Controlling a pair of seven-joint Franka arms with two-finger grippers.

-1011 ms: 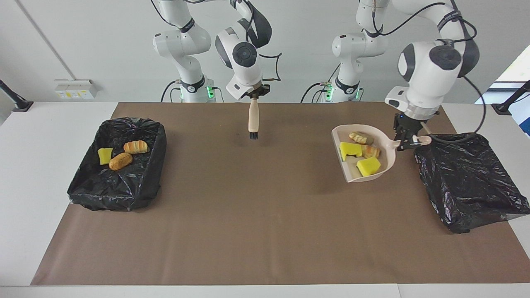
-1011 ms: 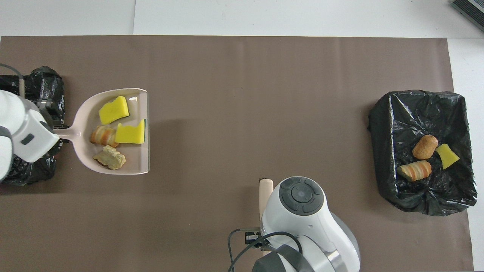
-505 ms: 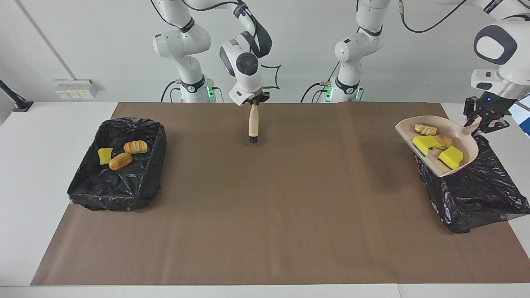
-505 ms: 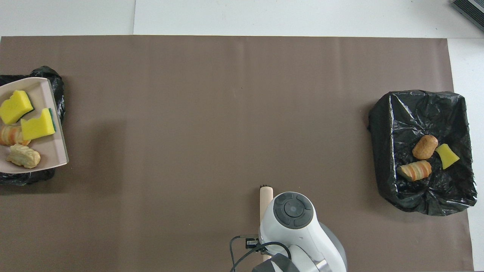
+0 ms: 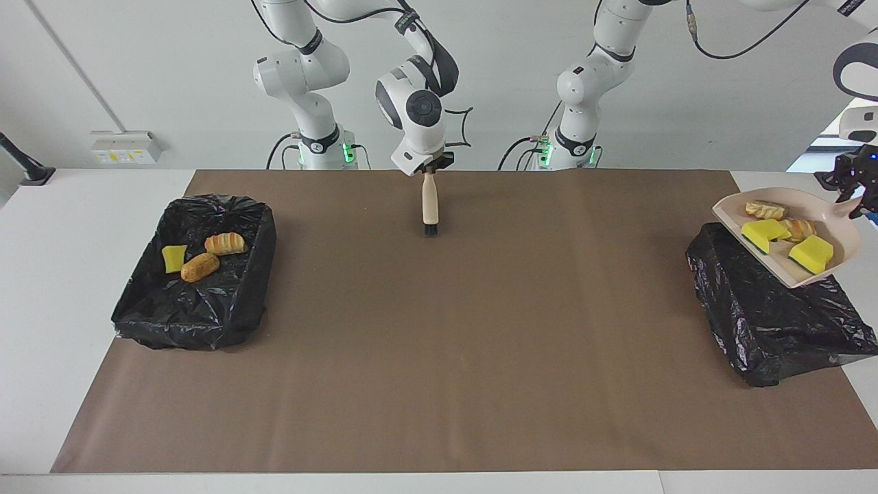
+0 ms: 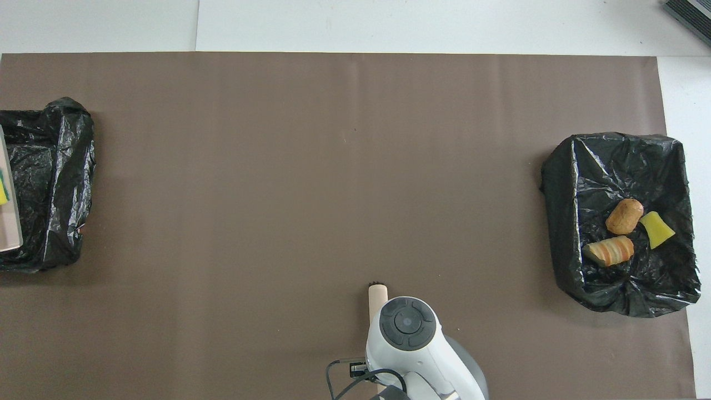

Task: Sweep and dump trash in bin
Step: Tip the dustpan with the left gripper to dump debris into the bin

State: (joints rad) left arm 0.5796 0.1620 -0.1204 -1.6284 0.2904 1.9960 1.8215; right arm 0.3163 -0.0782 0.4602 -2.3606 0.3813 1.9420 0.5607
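Facing view: at three o'clock the left gripper [image 5: 857,199], fingers clenched on the dustpan [image 5: 833,233] handle, holds four trash scraps [image 5: 789,237] over a black-lined bin [image 5: 761,309]; at twelve the right gripper [image 5: 431,168] grips the brush [image 5: 430,206]. Overhead view: three scraps [image 6: 625,230] lie in the other bin [image 6: 577,166] at three o'clock on the worktop [image 6: 333,166].

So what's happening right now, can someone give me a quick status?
Left gripper shut on dustpan, four scraps aboard, over black bin. Right gripper shut on brush, waiting. Three scraps already in other bin. Nothing blocking.
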